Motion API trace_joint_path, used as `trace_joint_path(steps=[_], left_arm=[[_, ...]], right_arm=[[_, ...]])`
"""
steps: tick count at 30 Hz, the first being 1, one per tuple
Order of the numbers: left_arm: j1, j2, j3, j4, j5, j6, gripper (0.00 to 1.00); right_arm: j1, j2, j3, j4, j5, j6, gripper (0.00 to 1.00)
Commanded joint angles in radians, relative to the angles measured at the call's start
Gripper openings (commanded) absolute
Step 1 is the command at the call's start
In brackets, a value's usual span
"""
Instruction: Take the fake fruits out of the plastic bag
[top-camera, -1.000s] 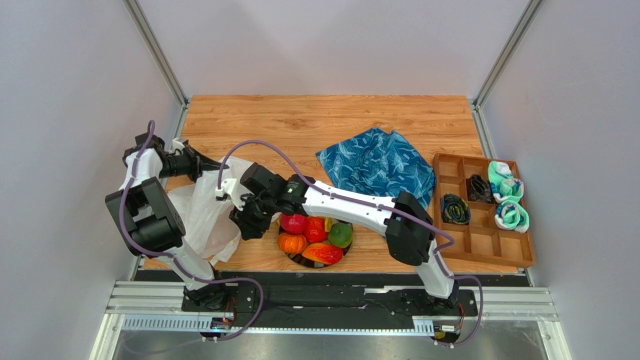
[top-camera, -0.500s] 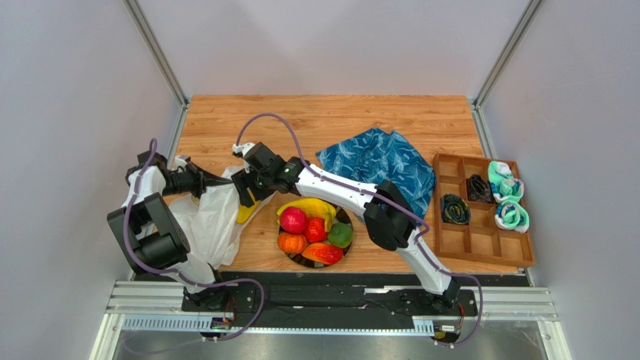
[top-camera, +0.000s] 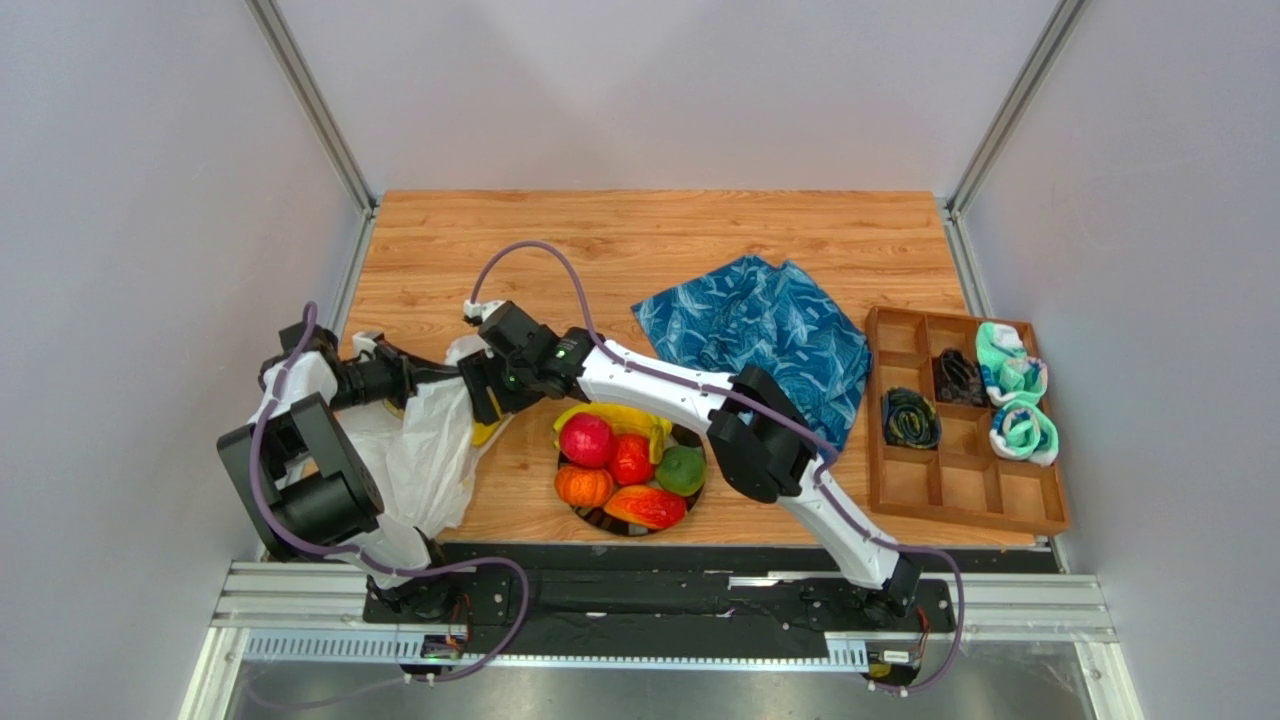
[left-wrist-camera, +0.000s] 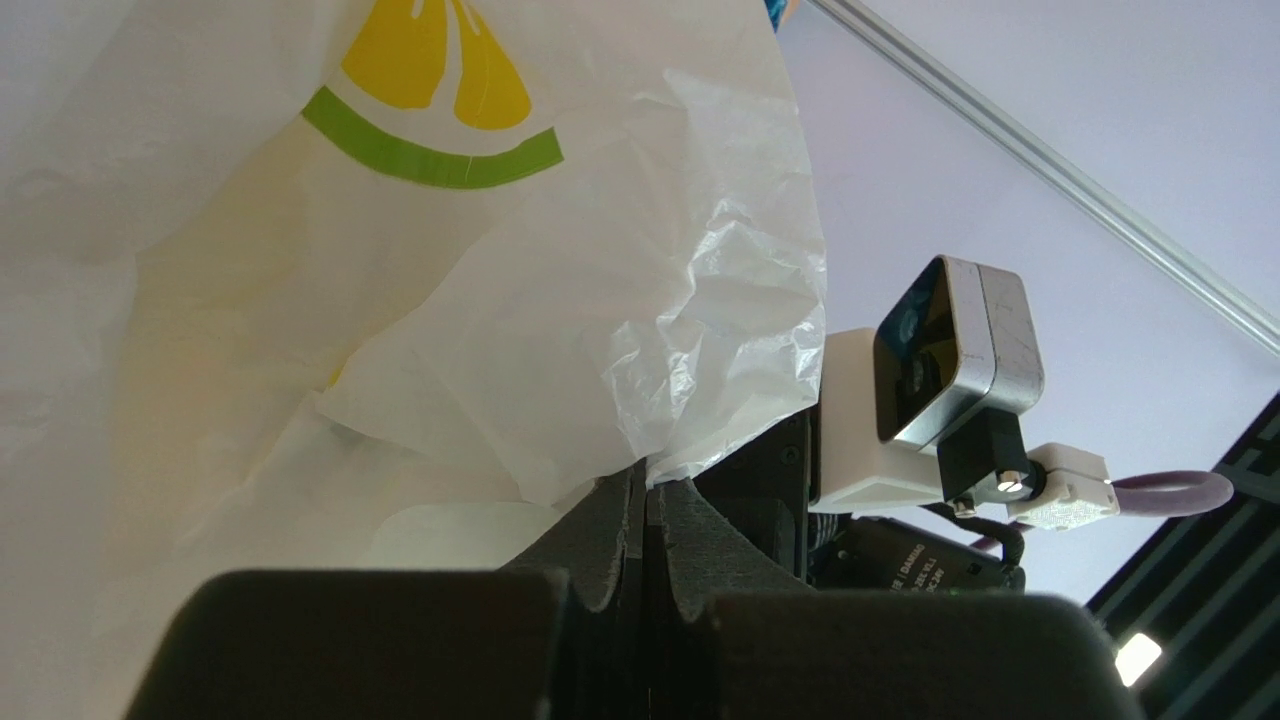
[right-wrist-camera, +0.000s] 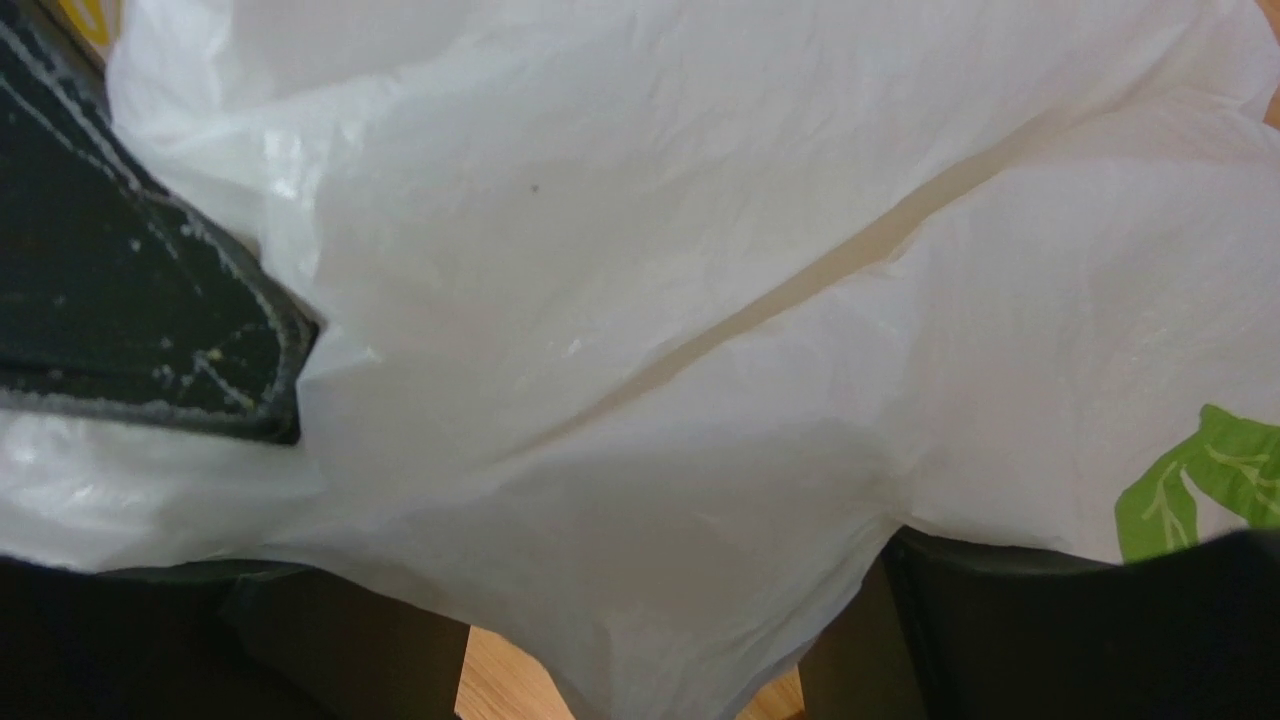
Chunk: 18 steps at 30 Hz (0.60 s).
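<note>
The bag (top-camera: 428, 450) was thin, crinkled, translucent white plastic. Beside the bag, the fruits (top-camera: 628, 462) shone glossy and smooth; under it, the table (top-camera: 676, 240) was matt grained wood.

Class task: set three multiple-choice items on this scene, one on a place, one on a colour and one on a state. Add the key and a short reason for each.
1. Where on the table does the wooden tray stand?
A. at its right edge
B. at its left edge
C. at its middle

2. What colour is the leaf mark on the plastic bag?
A. red
B. blue
C. green

3. How is the left gripper?
A. open wide
B. shut on the plastic bag
C. shut on nothing

Key:
1 A, since the top view shows the tray against the right side of the table.
2 C, since the right wrist view shows a green leaf printed on the white film.
3 B, since the left wrist view shows the fingers pressed together with a fold of the bag pinched between them.
</note>
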Motion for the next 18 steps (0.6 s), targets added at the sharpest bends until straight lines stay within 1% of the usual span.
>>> trace_joint_path(steps=[1,7,11,14,15,18], left_arm=[[0.013,0.002,-0.012,0.009,0.051,-0.031,0.0],[0.013,-0.011,-0.066,-0.023,0.054,-0.01,0.0],[0.011,-0.027,-0.094,-0.044,0.046,0.009,0.0],[0.011,-0.061,-0.112,-0.104,0.018,0.044,0.0],[0.013,-0.067,-0.121,-0.118,0.017,0.047,0.0],[0.011,-0.084,-0.143,-0.132,0.017,0.055,0.0]], right_arm=[[0.003,0.069,0.103,0.046,0.048,0.048,0.7],[0.003,0.172,0.19,0.049,0.076,0.137,0.74],[0.002,0.242,0.285,0.082,0.082,0.198,0.77],[-0.014,0.285,0.318,0.153,0.029,0.279,0.78],[-0.02,0.293,0.325,0.2,-0.011,0.31,0.78],[-0.025,0.322,0.351,0.256,-0.047,0.334,0.78]])
